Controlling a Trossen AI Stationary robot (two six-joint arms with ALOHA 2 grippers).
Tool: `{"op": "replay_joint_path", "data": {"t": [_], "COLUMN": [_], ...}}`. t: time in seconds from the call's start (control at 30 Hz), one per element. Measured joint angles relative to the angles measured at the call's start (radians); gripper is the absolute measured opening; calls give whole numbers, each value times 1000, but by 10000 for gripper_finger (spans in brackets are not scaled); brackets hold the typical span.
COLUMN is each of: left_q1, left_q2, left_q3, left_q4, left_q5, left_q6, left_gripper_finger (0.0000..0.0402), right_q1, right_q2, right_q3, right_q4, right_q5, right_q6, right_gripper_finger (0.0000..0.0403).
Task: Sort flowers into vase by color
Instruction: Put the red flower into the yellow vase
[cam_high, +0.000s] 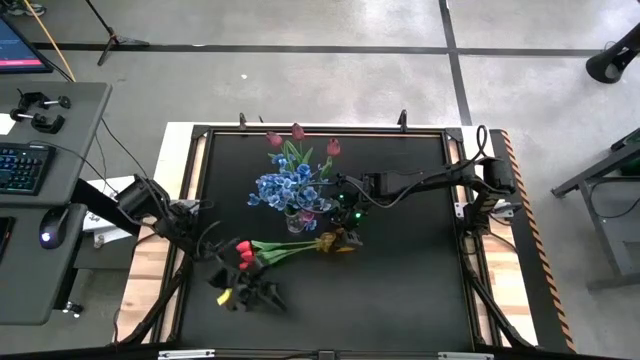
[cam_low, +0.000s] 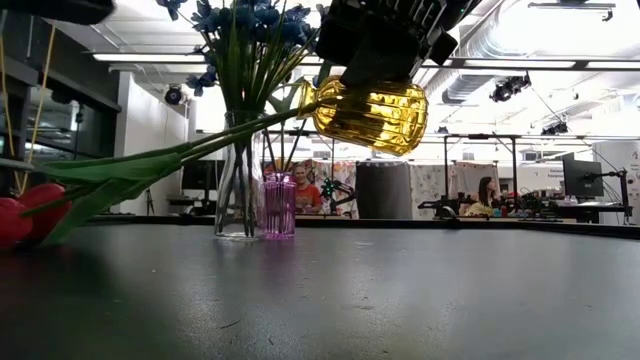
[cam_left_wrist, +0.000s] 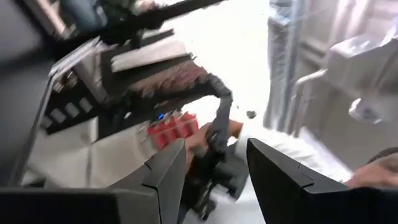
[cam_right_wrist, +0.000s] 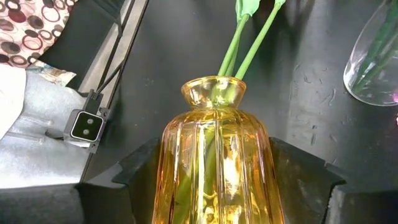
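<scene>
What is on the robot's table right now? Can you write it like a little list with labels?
yellow vase: glass vase held off the table, tipped sideways, in the right gripper
red tulips: blossoms by the left gripper; green stems run into the yellow vase
clear vase: upright, with blue flowers
purple vase: small, beside the clear vase
maroon tulips: at the table's far edge

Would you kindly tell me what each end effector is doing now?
Left end effector: open, holding nothing.
Right end effector: shut on the yellow vase.
</scene>
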Motion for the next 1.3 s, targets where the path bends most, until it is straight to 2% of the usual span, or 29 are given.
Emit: {"op": "replay_joint_path", "data": {"t": [0.07,0.17,0.33,0.43,0.5,0.57,0.6,0.73,0.8,0.87,0.97,1.13,1.3], "left_q1": [16,31,32,33,33,34,38,87,120,149,180,192,194], "left_q2": [-3,-62,-271,-449,-572,-689,-746,-890,-897,-882,-823,-656,-514], "left_q3": [-27,-72,-143,-152,-151,-131,-110,51,141,207,247,258,258], "left_q4": [75,49,0,-23,-125,-375,-559,-1443,-1706,-1815,-1825,-1827,-1829], "left_q5": [-10,-17,-39,-80,-120,-166,-174,-150,-130,-121,-78,77,101], "left_q6": [14,30,101,276,409,487,498,412,403,445,489,475,511], "left_gripper_finger": [159,156,135,121,113,105,102,94,93,94,108,163,220], "right_q1": [0,0,0,0,0,0,0,0,0,0,0,0,-1], "right_q2": [0,0,0,0,0,0,0,0,0,0,0,0,0], "right_q3": [0,0,0,0,0,0,0,0,0,0,0,0,0], "right_q4": [0,0,1,3,3,3,3,3,3,3,3,3,3], "right_q5": [0,0,0,1,1,1,2,5,6,6,6,14,20], "right_q6": [0,0,-1,-2,-3,-4,-4,-1,-1,-1,-1,-3,-8], "right_gripper_finger": [243,243,243,243,243,243,243,243,243,243,243,243,243]}}
